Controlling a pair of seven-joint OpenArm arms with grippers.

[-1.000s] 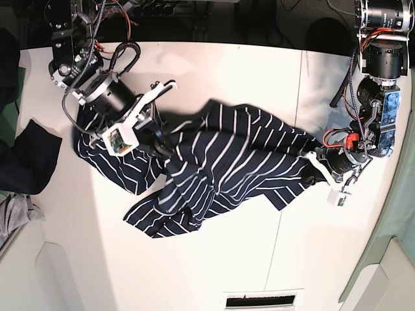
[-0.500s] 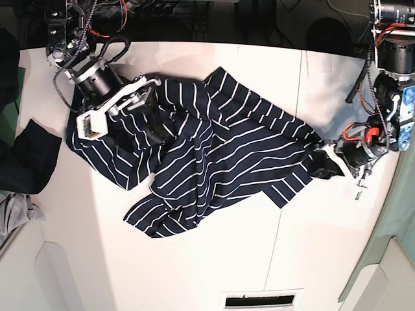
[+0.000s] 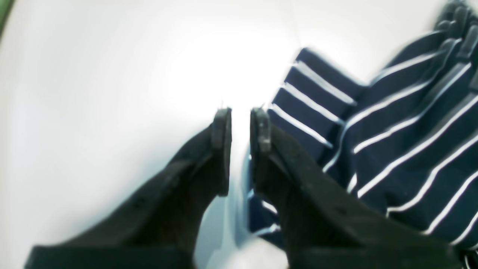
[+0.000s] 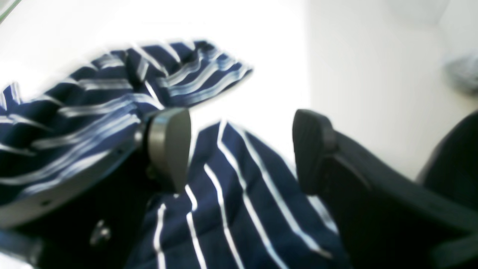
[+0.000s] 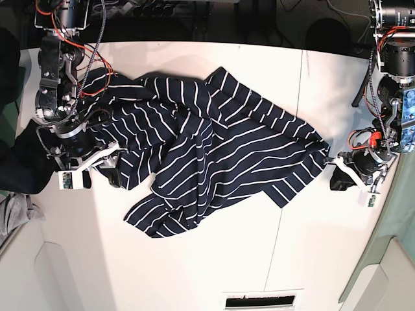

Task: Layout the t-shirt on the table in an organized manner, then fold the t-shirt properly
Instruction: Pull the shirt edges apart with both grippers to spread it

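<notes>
Base view shows the t-shirt [image 5: 207, 146] sprawled across the middle of the white desk [image 5: 214, 259], rumpled, with folds bunched toward its upper left and a flap hanging at the lower left. It looks only partly spread; nothing is folded yet, so flattening and every fold are left, I'd say. The left tool [image 3: 241, 123] sits at the shirt's edge, its jaws a narrow gap apart with bare desk between the tips, holding nothing. The right tool [image 4: 241, 149] hovers over striped cloth, jaws wide apart, gripping nothing.
</notes>
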